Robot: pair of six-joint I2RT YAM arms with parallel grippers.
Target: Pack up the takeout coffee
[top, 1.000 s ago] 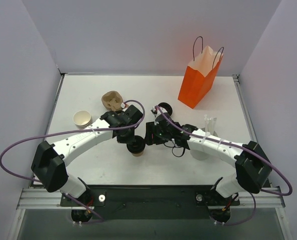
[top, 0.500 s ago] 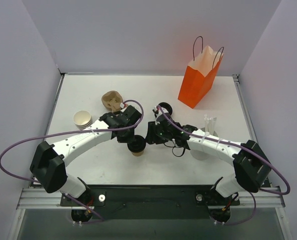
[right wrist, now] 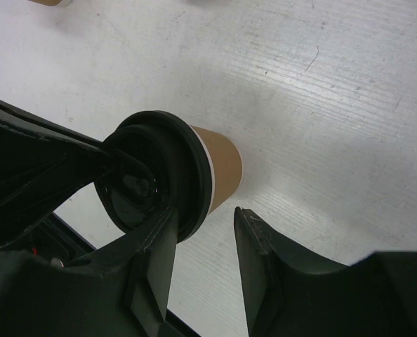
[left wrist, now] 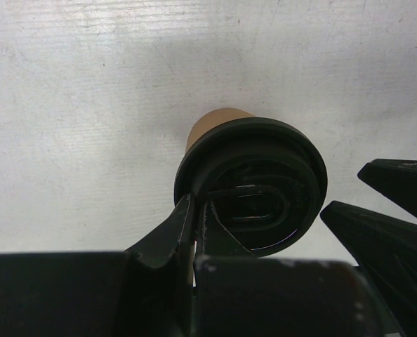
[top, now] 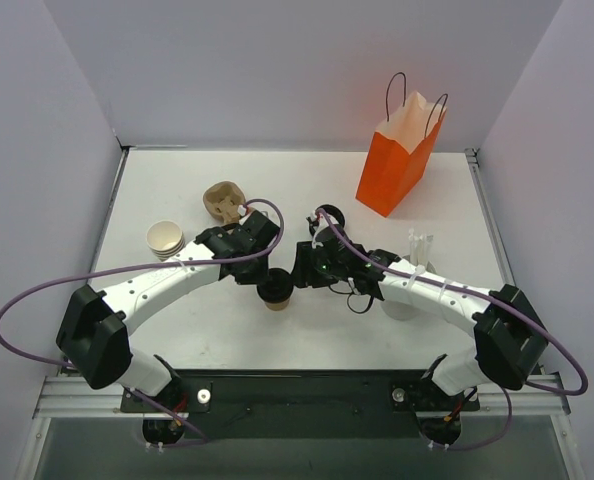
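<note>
Right fingers (right wrist: 254, 239) have crept a touch nearer the takeout coffee (top: 275, 289) vs 1 s ago. The cup itself hasn't shifted, and the L elbow has swung slightly outward. L to R: a stack of pale cups (top: 165, 238) sits toward the left edge of the tabletop (top: 177, 330), w/ a tan pulp carrier (top: 225, 200) just behind the L wrist. Left fingers (left wrist: 179, 232) are closed to a sliver, tips on the near rim of the black lid (left wrist: 254, 186), seemingly nipping that rim w/ one tip outside and one in the lid's recess. L arm reaches in low from the left, forearm angled toward centre. Coffee stands upright mid-tabletop, betw. the two wrists. Right fingers are spread apart and hold nothing; one tip sits at the lid's rim, the other is clear of the tan wall, and the cup is just ahead of the gap. R arm comes in low from the right. Bare tabletop lies in front of the cup. The orange bag (top: 397, 165) stands upright at the back, right of centre, well apart, w/ the R gripper betw. it and the cup.
</note>
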